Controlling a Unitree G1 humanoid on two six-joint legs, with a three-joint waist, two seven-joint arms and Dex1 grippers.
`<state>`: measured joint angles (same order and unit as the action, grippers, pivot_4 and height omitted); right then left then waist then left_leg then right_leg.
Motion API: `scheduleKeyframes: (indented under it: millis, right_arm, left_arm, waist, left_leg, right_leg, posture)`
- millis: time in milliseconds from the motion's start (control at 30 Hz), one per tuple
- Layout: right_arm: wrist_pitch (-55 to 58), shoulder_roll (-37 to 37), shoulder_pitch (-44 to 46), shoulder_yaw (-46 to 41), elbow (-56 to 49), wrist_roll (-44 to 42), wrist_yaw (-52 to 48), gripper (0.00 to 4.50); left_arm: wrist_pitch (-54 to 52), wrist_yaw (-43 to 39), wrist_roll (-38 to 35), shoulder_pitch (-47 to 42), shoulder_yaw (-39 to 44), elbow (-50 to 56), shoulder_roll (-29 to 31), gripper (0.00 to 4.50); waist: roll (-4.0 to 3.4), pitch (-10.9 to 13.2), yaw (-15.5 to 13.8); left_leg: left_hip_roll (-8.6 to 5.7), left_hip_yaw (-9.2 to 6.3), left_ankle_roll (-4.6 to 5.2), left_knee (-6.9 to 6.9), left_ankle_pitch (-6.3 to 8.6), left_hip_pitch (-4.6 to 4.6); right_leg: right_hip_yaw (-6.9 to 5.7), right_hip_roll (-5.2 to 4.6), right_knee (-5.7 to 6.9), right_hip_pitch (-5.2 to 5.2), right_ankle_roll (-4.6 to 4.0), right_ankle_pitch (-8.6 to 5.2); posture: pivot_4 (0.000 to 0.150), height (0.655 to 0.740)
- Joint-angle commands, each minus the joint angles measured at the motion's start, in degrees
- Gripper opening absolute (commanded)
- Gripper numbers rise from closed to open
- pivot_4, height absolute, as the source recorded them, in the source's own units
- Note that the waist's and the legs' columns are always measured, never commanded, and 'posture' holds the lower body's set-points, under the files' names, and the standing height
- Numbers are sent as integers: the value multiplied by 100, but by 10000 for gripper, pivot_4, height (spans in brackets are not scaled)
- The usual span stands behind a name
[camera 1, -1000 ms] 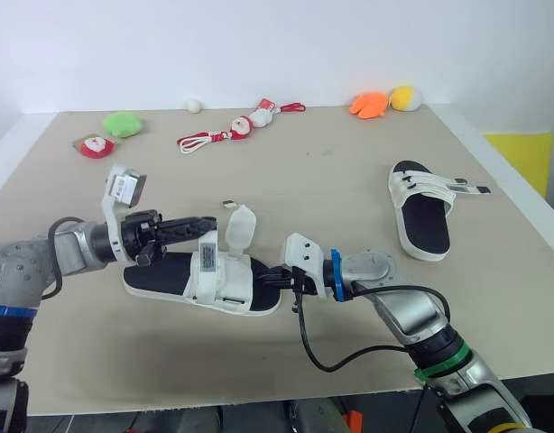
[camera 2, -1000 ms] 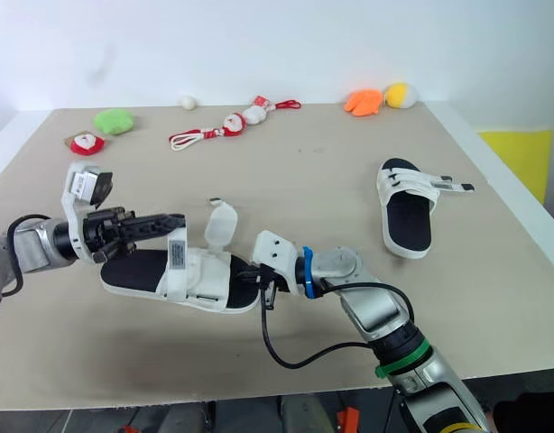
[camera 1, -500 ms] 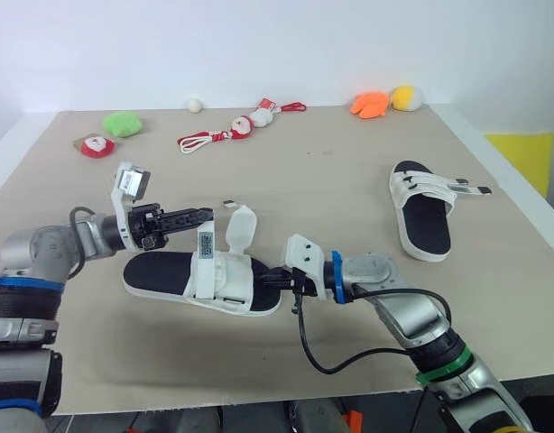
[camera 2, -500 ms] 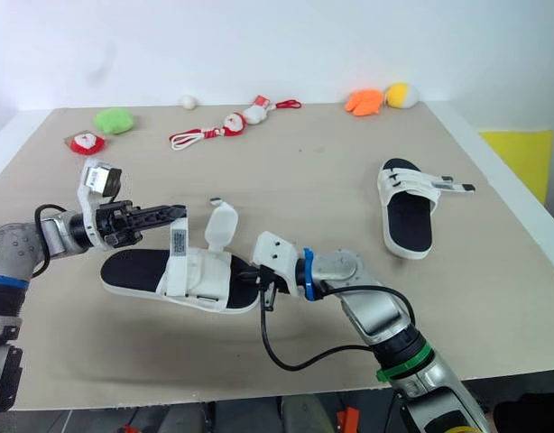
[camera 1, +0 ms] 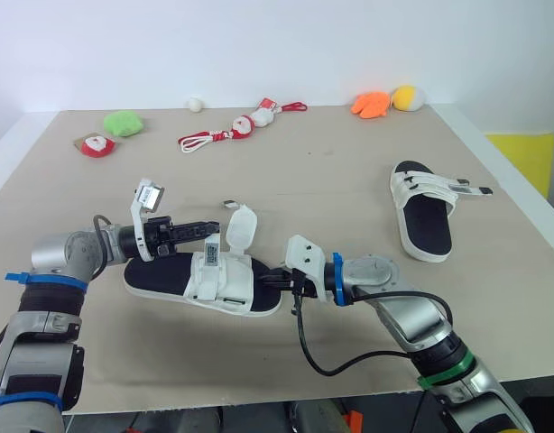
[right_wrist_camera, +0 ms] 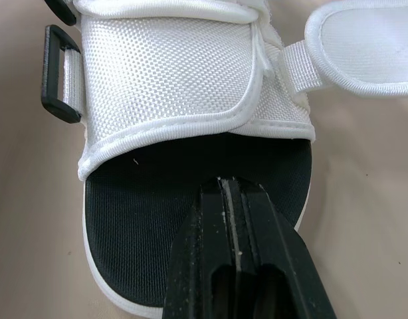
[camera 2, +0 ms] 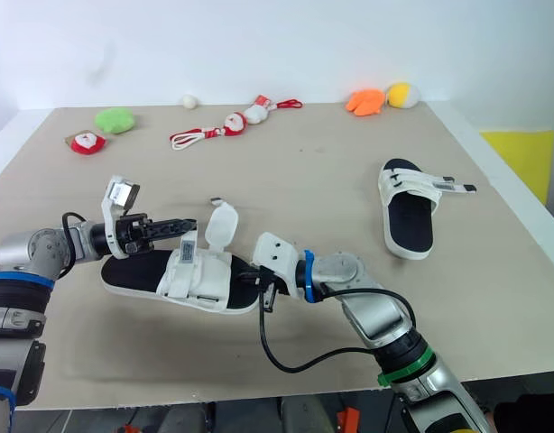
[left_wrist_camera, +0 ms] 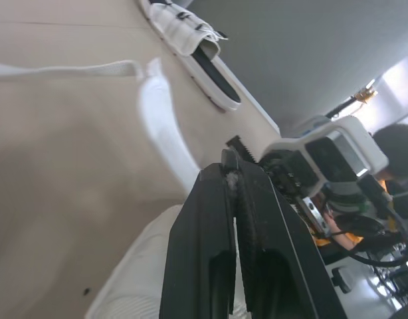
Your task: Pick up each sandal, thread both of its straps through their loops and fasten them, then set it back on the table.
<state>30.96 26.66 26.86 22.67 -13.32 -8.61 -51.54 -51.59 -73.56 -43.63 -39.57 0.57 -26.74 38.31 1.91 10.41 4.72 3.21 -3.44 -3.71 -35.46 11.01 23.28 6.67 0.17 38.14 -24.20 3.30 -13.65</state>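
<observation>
— What does the head camera give you?
— The near sandal (camera 1: 218, 281) lies flat on the bench (camera 1: 331, 180), toward the front left, with one strap flap (camera 1: 239, 225) standing up unfastened. The far sandal (camera 1: 421, 212) lies well apart on the right, its strap ends pointing off to the side.
— And the tools?
— The left tool (camera 1: 212, 225) hovers low over the near sandal's white upper, its tip just beside the raised flap. The right tool (camera 1: 266, 277) sits at that sandal's open end.
— Anything else up there?
— Along the far edge there is a green plush (camera 1: 122, 124), a red-and-white plush (camera 1: 95, 145), a Santa keyring (camera 1: 234, 129) on a red cord, a white ball (camera 1: 195, 105), an orange plush (camera 1: 369, 105) and a yellow plush (camera 1: 405, 97).
— Left wrist camera?
— The left tool's fingers (left_wrist_camera: 204, 252) are pressed together, with the white flap just beyond their tip.
— Right wrist camera?
— The right tool's fingers (right_wrist_camera: 197, 266) are also pressed together. Their tip is over the black footbed (right_wrist_camera: 157, 179), just short of the woven upper (right_wrist_camera: 171, 73), and a black loop (right_wrist_camera: 47, 70) hangs at the upper's side
</observation>
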Motion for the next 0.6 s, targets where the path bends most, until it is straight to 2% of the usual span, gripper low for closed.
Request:
scheduleKeyframes:
  millis: [33,333,600]
  right_arm:
    - [101,82,-94,41,-11,81,32,0]
    - [102,51,-80,62,-2,65,48,0]
    - [118,48,-87,60,-17,57,52,0]
  left_arm:
    - [145,-136,192,-58,112,-125,9,640]
    - [651,-154,778,24,14,-373,-140,640]
    - [452,-150,737,-192,248,-462,-358,640]
  waist:
    - [0,0,0]
    - [1,0,-5]
    - [1,-1,-17]
  left_leg:
    - [0,0,0,0,0,0]
    - [-1,-1,0,-1,0,0]
    - [-1,-2,1,-4,-1,-1]
  right_leg:
    - [0,0,0,0,0,0]
    - [-1,0,0,1,2,2]
    - [-1,0,0,2,8,5]
  posture:
    - [1500,7400]
    - [1500,7400]
    - [1500,7400]
